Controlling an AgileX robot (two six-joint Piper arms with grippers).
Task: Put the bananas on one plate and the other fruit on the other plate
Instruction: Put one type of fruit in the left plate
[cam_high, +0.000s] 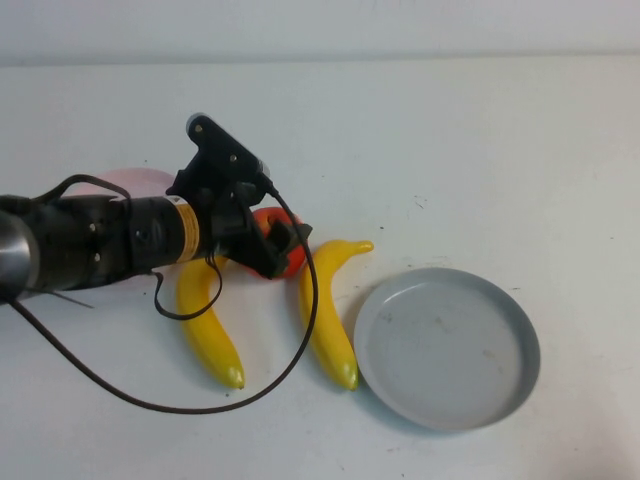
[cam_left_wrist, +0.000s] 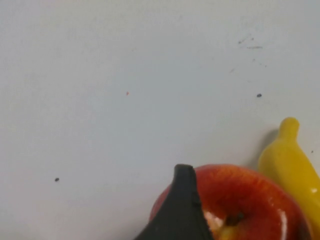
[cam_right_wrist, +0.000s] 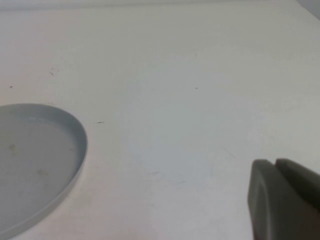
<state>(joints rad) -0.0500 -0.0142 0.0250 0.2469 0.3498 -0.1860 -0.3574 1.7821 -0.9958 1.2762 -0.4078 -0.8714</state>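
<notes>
Right, left to right across the high view:

pink plate (cam_high: 140, 182): upper left of centre, mostly hidden behind the left arm; only a pale sliver shows above it.
left banana (cam_high: 208, 325): lower left of centre, long axis near vertical in the frame, bowed, tip toward the bottom; top end runs under the arm.
left gripper (cam_high: 270, 243): centre of frame, reaching in from the left edge. Jaws closed to the apple's width, clamped on the apple rather than just straddling it, as far as I can judge.
apple (cam_high: 283, 240): dead centre, between the two bananas, largely covered by the gripper. In the left wrist view the apple (cam_left_wrist: 240, 205) sits low right with one dark finger (cam_left_wrist: 182, 210) laid across its near side. Only one apple visible; can't tell where the second is.
key relation: apple lies between the closed jaws; pink plate is back toward the left, so lift-and-retract along the arm's own line.
right banana (cam_high: 328, 310): just right of the apple, long axis steep diagonal, stem end upper right, lower tip beside the grey plate rim.
grey plate (cam_high: 455, 350): lower right, nothing on it.
right gripper (cam_right_wrist: 285, 200): out of the high view; pressed shut, parked near the grey plate's far side.
nearer arm: left, by a wide margin.
</notes>
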